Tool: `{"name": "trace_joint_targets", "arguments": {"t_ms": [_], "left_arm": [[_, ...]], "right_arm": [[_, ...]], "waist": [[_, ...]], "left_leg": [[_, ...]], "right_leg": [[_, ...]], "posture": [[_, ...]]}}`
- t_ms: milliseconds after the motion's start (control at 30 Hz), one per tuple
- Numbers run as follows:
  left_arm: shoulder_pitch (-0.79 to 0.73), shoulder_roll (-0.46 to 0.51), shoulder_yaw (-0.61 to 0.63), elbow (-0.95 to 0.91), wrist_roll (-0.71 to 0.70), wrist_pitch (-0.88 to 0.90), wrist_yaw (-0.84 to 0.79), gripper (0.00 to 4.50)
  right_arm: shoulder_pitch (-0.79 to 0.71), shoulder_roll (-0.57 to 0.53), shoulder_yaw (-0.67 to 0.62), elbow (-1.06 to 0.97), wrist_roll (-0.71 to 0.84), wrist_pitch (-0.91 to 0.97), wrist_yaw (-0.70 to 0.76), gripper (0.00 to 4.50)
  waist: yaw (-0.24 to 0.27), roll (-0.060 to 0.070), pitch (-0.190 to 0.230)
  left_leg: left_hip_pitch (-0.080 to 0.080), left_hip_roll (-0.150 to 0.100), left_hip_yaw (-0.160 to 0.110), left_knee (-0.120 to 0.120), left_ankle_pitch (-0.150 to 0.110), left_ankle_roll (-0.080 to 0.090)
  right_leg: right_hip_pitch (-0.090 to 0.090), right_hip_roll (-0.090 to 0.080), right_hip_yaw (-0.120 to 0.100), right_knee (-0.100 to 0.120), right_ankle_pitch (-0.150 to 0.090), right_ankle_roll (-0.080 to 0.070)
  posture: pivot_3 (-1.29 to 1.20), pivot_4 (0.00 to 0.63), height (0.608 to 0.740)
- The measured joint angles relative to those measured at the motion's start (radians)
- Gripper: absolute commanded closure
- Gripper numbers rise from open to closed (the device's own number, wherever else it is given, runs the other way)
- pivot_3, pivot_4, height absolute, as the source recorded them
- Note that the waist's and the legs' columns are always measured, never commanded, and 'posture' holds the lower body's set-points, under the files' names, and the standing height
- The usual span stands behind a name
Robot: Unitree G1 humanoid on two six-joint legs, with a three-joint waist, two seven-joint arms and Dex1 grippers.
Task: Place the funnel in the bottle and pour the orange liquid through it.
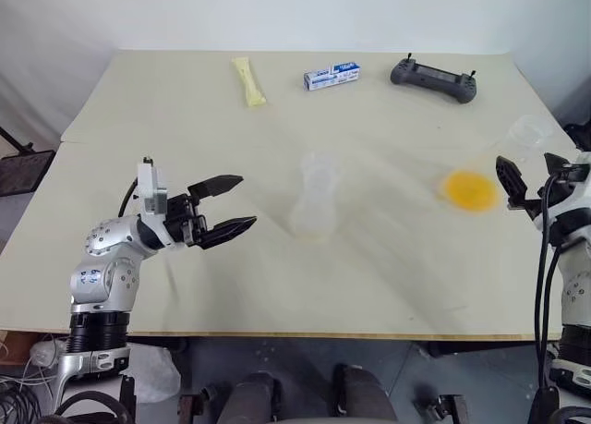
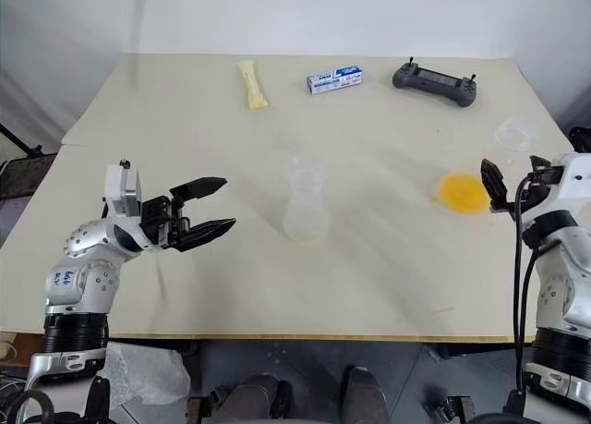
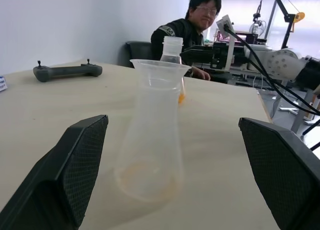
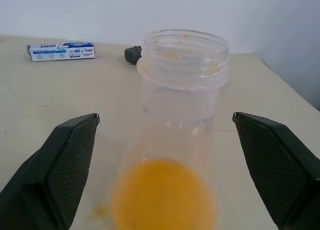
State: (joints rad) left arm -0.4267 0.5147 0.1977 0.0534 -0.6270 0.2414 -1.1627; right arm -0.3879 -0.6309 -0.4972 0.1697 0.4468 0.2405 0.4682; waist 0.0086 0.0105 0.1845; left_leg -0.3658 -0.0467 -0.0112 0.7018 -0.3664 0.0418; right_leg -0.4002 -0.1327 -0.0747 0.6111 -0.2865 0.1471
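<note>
Reading no label on the small box (image 4: 61, 51) beyond my right gripper (image 4: 165, 155) | both wide, empty | left gripper (image 1: 226, 206) faces bottle (image 1: 314, 202)

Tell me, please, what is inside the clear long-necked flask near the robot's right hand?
A pool of orange liquid lies at the bottom of the flask; above it the flask looks empty, with some orange residue near the rim. Nothing sits in its open mouth.

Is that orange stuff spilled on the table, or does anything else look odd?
No spill: the orange liquid sits inside a clear round-bellied flask near the right gripper. The bottle stands upright mid-table. Nothing looks askew or damaged.
</note>
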Motion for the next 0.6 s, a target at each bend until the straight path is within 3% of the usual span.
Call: {"name": "trace_joint_targets", "arguments": {"t_ms": [567, 600], "left_arm": [[0.042, 0.017, 0.014, -0.054, -0.019, 0.029, 0.006, 0.05], [0.042, 0.017, 0.017, -0.055, -0.020, 0.030, 0.006, 0.02]], "right_arm": [[-0.254, -0.012, 0.073, 0.385, -0.097, -0.194, 0.055, 0.00], [-0.275, -0.012, 0.077, 0.416, -0.104, -0.201, 0.055, 0.18]], "waist": [[-0.013, 0.001, 0.000], [-0.013, 0.001, 0.000]], "left_leg": [[-0.001, 0.000, 0.000, -0.001, 0.000, 0.000], [-0.001, 0.000, 0.000, -0.001, 0.000, 0.000]], "right_leg": [[-0.001, 0.000, -0.001, -0.001, 0.000, 0.000], [-0.001, 0.000, 0.000, -0.001, 0.000, 0.000]], "posture": [[0.00, 0.150, 0.740], [0.00, 0.150, 0.740]]}}
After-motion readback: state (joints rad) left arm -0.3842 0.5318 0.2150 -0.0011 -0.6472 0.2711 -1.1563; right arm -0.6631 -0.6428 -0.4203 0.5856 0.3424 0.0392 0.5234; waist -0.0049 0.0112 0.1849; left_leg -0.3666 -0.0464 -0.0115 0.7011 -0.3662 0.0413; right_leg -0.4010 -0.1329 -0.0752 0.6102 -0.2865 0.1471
